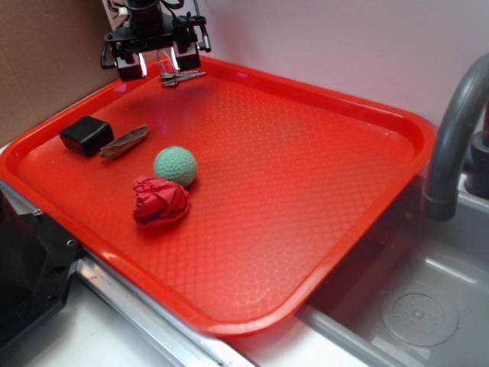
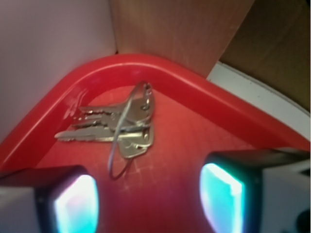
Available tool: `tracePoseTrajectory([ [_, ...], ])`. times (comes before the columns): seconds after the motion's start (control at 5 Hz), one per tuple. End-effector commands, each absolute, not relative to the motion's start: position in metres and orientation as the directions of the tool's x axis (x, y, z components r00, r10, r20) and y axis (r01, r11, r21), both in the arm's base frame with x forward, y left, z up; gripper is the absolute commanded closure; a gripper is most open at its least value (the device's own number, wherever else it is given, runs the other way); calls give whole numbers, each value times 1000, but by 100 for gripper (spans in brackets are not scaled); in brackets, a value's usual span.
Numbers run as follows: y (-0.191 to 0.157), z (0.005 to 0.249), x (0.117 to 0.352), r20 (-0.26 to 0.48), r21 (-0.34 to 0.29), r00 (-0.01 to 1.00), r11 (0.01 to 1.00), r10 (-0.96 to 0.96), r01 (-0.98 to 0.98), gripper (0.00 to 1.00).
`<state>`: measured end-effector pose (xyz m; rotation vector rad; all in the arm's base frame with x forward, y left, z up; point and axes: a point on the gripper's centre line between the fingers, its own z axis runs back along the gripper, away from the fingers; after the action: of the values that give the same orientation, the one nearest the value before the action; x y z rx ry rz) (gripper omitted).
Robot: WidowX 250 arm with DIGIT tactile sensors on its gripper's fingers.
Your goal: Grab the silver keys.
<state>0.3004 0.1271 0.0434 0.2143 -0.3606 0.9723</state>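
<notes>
- At the far corner of a red tray (image 1: pixel 306 153) sit the silver keys (image 1: pixel 182 76) — a small bunch on a thin wire ring, lying flat on the tray floor just inside the raised rim.
- Directly beside them hangs the gripper (image 1: pixel 160 63), black, with two pale pads. The side view places it just left of the bunch and close above the tray floor.
- Its two fingers stand apart with nothing between them; in the wrist view they frame the bottom of the picture, one at each lower corner, with bare red tray between.
- From the wrist view, the keys (image 2: pixel 114 128) lie ahead of the open gap, toward the tray corner, and a little toward the left finger rather than centred.
- The blades run side to side across that picture, roughly along the line that joins the two fingers, heads toward the right, tips toward the left. The wire loop trails back toward the gripper.
- My judgement: the gripper must travel forward toward the corner and then down before closing. The curved rim close behind the keys leaves little room, and thin flat metal may slip from the pads.
- Elsewhere on the tray, well apart from the keys — a black block (image 1: pixel 86 134), a brown stick (image 1: pixel 124 141), a green ball (image 1: pixel 175 165) and a crumpled red cloth (image 1: pixel 160 200).
</notes>
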Motion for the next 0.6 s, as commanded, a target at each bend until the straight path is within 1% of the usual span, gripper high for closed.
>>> tracePoseTrajectory([
  [0.0,155,45,318,423,46,520,555,742,-830,56],
  [0.2,154,41,328,416,43,529,565,740,-824,0],
  [0.4,151,41,329,422,49,542,578,727,-815,0],
])
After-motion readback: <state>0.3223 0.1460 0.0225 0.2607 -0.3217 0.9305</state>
